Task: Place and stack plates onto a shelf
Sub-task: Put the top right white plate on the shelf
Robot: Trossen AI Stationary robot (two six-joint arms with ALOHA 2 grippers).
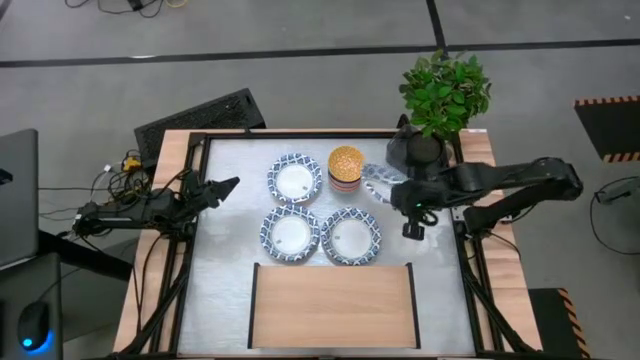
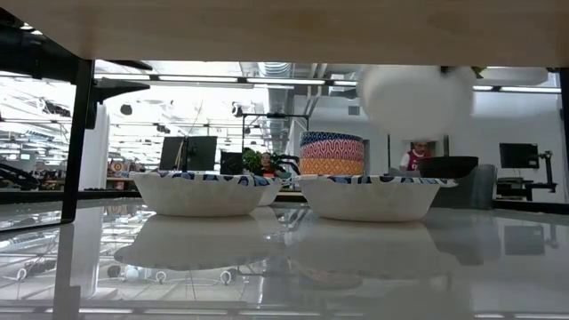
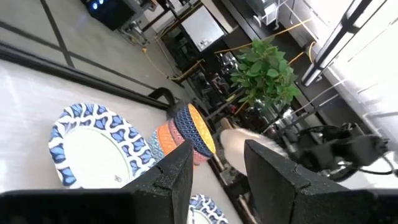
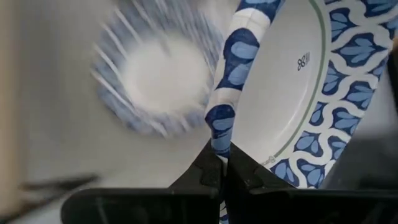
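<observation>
A: Near edge: we log the shelf [image 1: 333, 305], bare. Beyond it, three plates [image 1: 291, 235] around the tabletop's [image 1: 230, 260] middle.

B: Right gripper [image 4: 222, 167] is clamped on a fourth plate's [image 4: 292, 81] rim, toward the right edge. Left gripper [image 3: 214, 163], fingers apart, waits at the left edge.

On my counter [image 1: 225, 250] I see three blue-rimmed plates [image 1: 295, 179] lying in a cluster, a patterned bowl stack [image 1: 345, 168] just beside them, a potted plant [image 1: 440, 100], and the bare wooden shelf [image 1: 332, 305] nearest me
</observation>
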